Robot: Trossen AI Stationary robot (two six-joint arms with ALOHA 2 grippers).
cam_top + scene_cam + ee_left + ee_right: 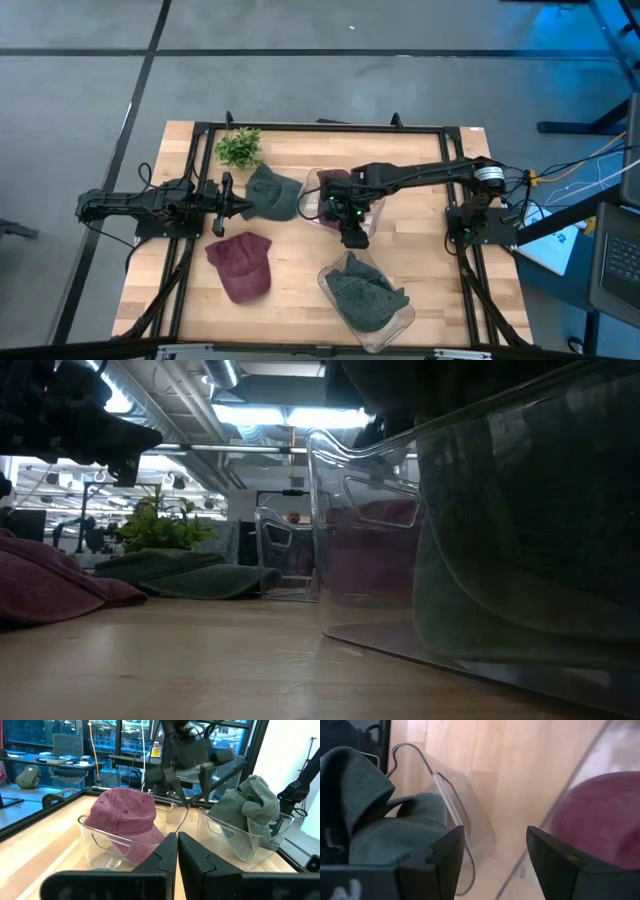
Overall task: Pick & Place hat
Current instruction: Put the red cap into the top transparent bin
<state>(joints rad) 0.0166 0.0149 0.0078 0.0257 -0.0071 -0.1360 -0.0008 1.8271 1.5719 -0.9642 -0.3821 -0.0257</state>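
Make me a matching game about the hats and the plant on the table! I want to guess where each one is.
Things:
1. red hat
2. green plant
3. grey hat
4. right hand

Places:
A. inside a clear bin near the front edge
B. open, over the middle bin
C. lying loose on the wood
D. at the back of the table

Pairs: 1-C, 2-D, 3-A, 4-B
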